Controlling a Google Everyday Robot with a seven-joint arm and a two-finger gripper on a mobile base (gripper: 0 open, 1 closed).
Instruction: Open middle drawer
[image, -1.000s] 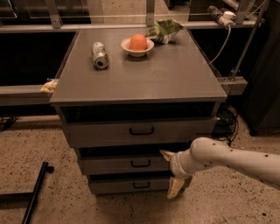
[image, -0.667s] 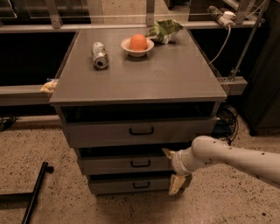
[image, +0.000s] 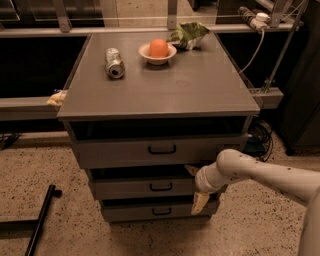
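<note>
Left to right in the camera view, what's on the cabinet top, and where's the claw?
Silver can, pale bowl holding orange fruit, crumpled green bag; claw below, at right end of grey middle drawer.

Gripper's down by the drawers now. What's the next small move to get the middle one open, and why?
Probably slide the gripper left along the middle drawer front toward its black loop handle. The gripper, open, sits at the drawer's right end, beside the handle and not on it, so pulling from here would likely catch nothing.
</note>
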